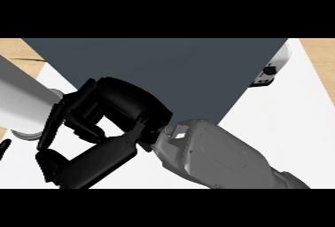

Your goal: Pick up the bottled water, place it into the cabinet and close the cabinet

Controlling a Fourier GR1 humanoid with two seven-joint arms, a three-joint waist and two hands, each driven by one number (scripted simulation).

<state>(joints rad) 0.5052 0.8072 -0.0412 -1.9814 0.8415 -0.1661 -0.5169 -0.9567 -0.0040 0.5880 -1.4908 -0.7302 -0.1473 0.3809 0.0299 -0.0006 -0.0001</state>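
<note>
bottled water, pale white cylinder with a grey rim at its near end (20, 102): at the view's left edge, partly cut off by it. long axis on a diagonal, upper left to lower right; the grey-rimmed end points lower right, towards the hand. cannot tell which end is the cap.

right hand (124, 106): black, forearm coming in from the lower right. fingers and thumb curled just beyond the bottle's rimmed end, not holding it.

left hand (3, 146): only a small black sliver at the left edge; state cannot be told.

dark slate-grey cabinet block (183, 71): fills the upper middle, just right of the bottle and behind the right hand.

white counter top (288, 124) underneath. white appliance with a black knob (280, 57) at the cabinet's far right corner.
</note>
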